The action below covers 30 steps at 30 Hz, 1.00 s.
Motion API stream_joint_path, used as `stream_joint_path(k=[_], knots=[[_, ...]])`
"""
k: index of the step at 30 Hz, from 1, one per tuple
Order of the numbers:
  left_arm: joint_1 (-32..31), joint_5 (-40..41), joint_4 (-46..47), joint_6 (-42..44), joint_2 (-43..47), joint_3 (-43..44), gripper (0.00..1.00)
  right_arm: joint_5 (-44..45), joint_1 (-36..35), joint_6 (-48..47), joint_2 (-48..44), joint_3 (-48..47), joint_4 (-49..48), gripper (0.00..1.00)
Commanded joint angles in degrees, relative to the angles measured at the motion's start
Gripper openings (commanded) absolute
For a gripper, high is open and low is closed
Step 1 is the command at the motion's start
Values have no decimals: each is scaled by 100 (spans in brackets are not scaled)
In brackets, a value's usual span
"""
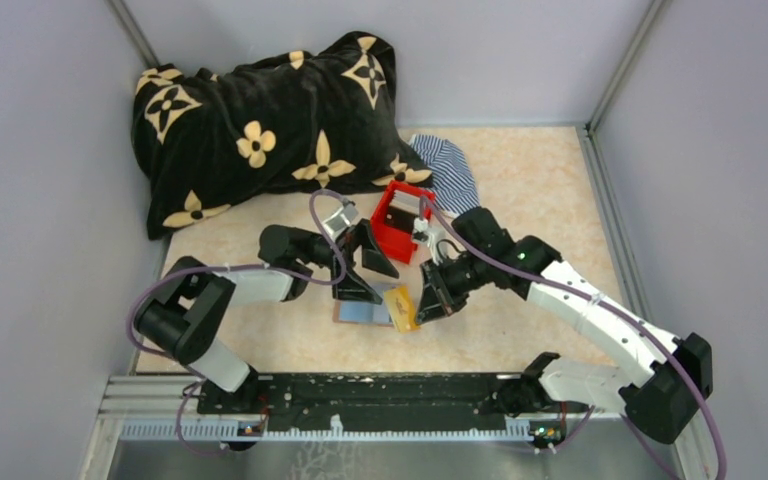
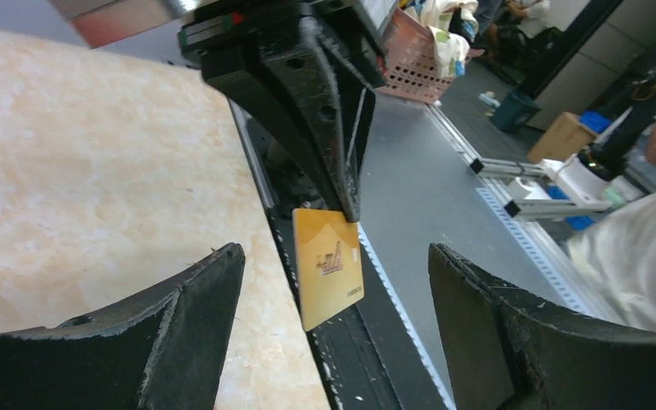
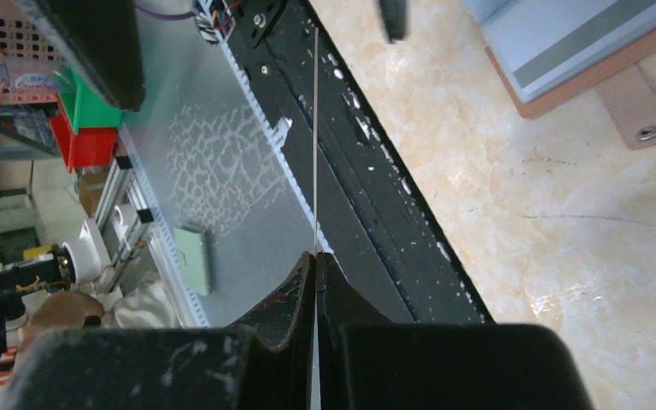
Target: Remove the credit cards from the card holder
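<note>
The reddish-brown card holder [image 1: 352, 313] [image 3: 600, 75] lies open and flat on the table, a light blue credit card [image 1: 368, 311] [image 3: 555, 34] on it and its snap tab [image 3: 636, 107] sticking out. My right gripper [image 1: 428, 298] [image 3: 316, 256] is shut on an orange credit card [image 1: 400, 307] [image 2: 329, 269], held above the table beside the holder and seen edge-on [image 3: 316, 145] in the right wrist view. My left gripper [image 1: 384, 284] [image 2: 335, 254] is open, its fingers [image 2: 196, 307] still short of that card.
A red open-top box [image 1: 400, 218] stands just behind the grippers, a striped cloth [image 1: 450, 170] beyond it. A black flowered cushion [image 1: 270, 120] fills the back left. The black base rail [image 1: 380, 395] runs along the near edge. Grey walls enclose the table.
</note>
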State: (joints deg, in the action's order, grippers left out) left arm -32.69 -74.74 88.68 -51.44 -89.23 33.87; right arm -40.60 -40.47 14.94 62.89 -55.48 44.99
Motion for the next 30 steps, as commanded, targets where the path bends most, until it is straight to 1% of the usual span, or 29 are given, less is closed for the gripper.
stream_joint_path(k=[1, 6, 14, 16, 19, 23, 24, 26, 28, 30], knots=[[-112, -655, 1361, -706, -541, 357, 85, -20, -244, -135, -27, -54, 284, 0], [-210, -860, 1373, -749, -876, 606, 85, 6, -439, -79, 25, 29, 206, 0], [-326, -922, 1371, -883, -947, 671, 82, 56, -445, -92, 152, 51, 133, 0], [-423, -926, 1371, -905, -1010, 705, 72, 31, -448, -83, 203, 103, 32, 0], [-564, -901, 1374, -889, -1105, 697, 66, 4, -455, -37, 260, 154, -112, 0], [-666, -819, 1375, -867, -1201, 594, 46, 33, -453, 25, 233, 135, -220, 0], [-695, -815, 1376, -860, -1209, 568, 45, 41, -453, 30, 227, 119, -227, 0], [-749, -822, 1373, -862, -1200, 515, 47, 56, -453, 35, 233, 103, -227, 0], [-757, -804, 1373, -841, -1165, 425, 48, 82, -453, 20, 241, 87, -213, 0], [-757, -822, 1372, -824, -1138, 362, 45, 96, -453, 9, 247, 63, -183, 0]])
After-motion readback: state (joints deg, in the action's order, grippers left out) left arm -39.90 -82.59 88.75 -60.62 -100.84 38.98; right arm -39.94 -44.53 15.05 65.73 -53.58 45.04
